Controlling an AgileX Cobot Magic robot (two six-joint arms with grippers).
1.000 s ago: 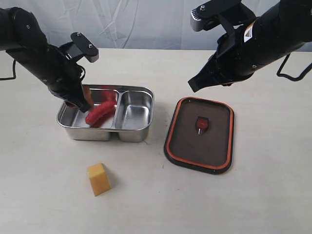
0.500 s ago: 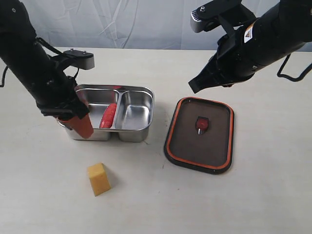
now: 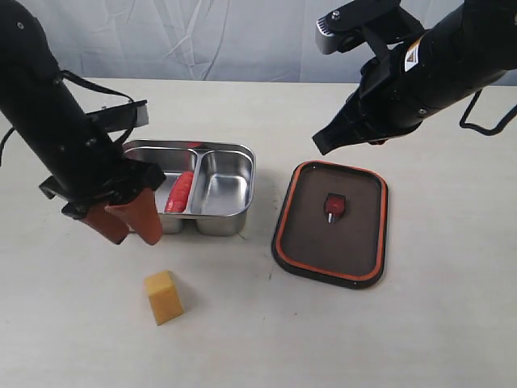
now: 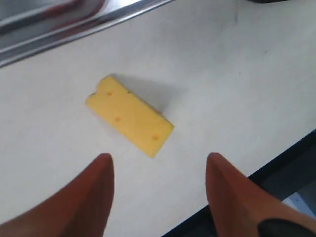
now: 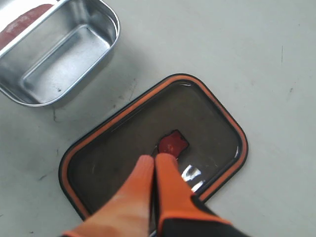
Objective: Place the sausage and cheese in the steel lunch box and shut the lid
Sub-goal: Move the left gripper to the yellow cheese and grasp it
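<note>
L gripper [image 3: 134, 236] open, empty, hanging just in front of box [image 3: 220, 223]. R gripper [image 3: 321, 146] pinched shut, empty, above lid [image 3: 300, 234]. Lid flat on table [image 3: 420, 323], right of box, apart from it. Box: sausage [image 3: 181, 191] in left compartment, against divider [image 3: 195, 166]. Vs 1 s ago: L gripper out of box, sausage left behind, now nearer divider. Cheese [image 3: 164, 297] on table near L gripper, untouched; wrist cam shows it ahead of spread fingers [image 4: 98, 182].
</note>
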